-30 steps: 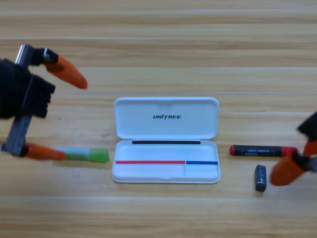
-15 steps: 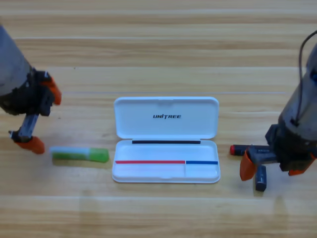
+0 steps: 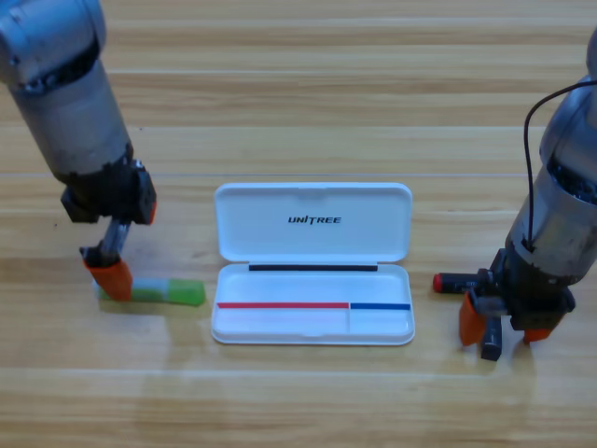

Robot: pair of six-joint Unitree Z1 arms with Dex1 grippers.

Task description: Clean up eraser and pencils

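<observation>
Right tool (image 3: pixel 499 322) straddles the eraser (image 3: pixel 492 341), jaws spread, beside the black pencil (image 3: pixel 457 281) right of the white case (image 3: pixel 312 263). Left tool (image 3: pixel 117 271) is still above the green pencil (image 3: pixel 163 291); opening indeterminate. Both items: light, rigid; grip eraser across its short sides.

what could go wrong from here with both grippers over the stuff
1. The left gripper hovers above the left part of the green pencil, so a grab there may tip or swing it.
2. The right gripper straddles the eraser right beside the black pencil; closing could catch or nudge both.
3. A knocked stick could roll away from the white case.
</observation>
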